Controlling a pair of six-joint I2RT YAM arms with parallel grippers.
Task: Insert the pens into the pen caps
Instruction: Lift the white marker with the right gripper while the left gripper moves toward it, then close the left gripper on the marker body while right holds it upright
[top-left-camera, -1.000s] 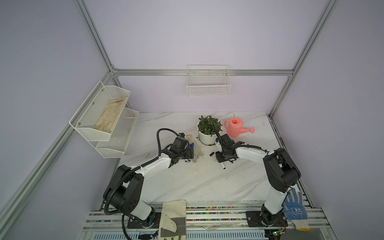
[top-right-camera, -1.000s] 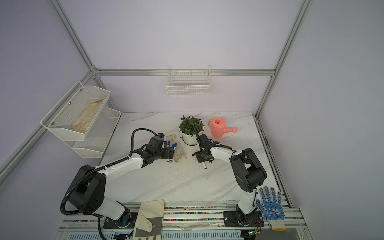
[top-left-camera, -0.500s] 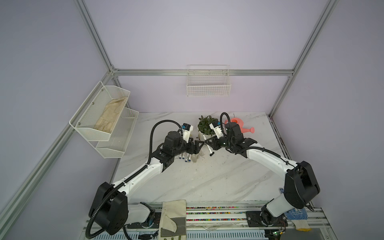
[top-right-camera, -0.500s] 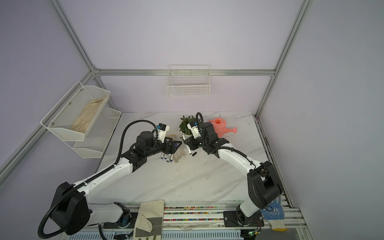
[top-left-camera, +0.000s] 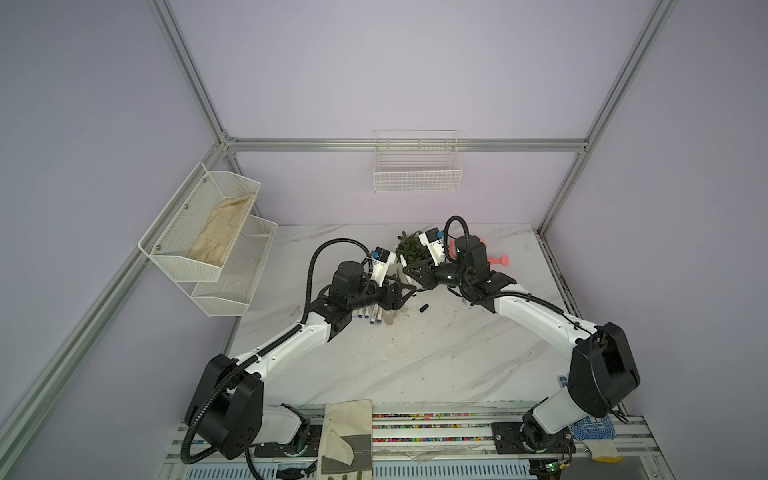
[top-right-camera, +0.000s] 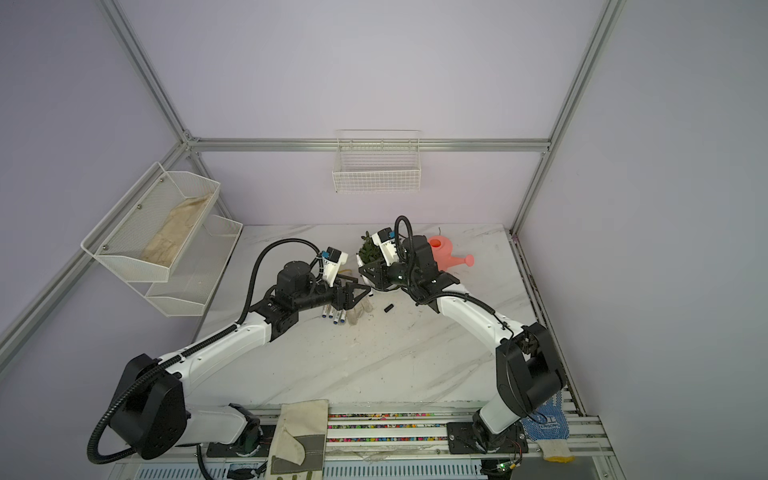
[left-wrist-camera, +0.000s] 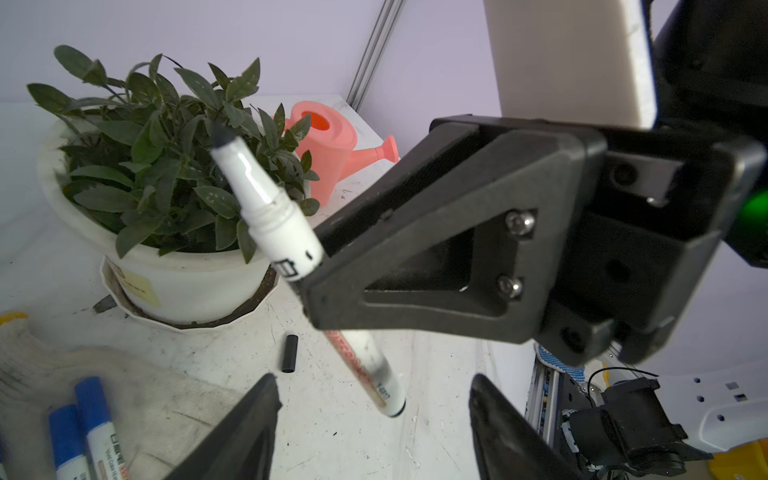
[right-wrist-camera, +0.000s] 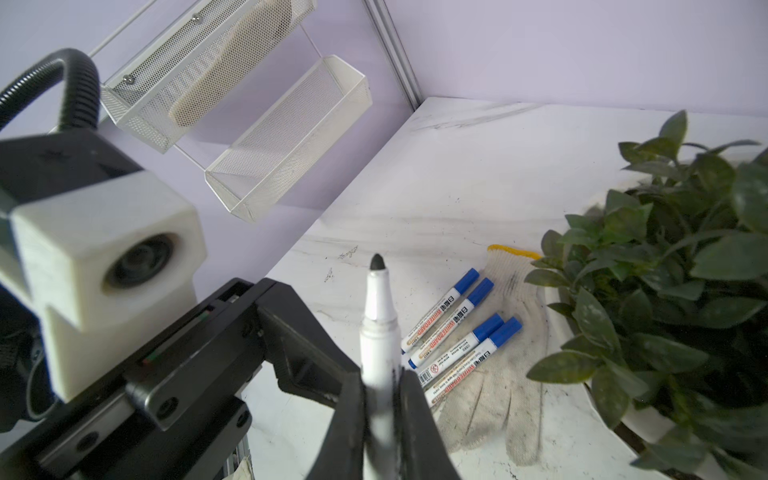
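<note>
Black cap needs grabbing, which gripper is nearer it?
Left. The left gripper hovers just short of the black cap; the right gripper holds a pen farther back, by the plant.

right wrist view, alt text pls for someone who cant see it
The right gripper is shut on an uncapped black-tipped pen, tip pointing away from the camera. Beyond it, four blue-capped pens lie side by side, partly on a white glove on the marble table, beside a potted plant.

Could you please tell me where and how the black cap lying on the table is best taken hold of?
Grip the black cap across its middle, from straight above, pinching its long sides. It lies flat on bare table, clear of the glove and pot, so both sides look free.
</note>
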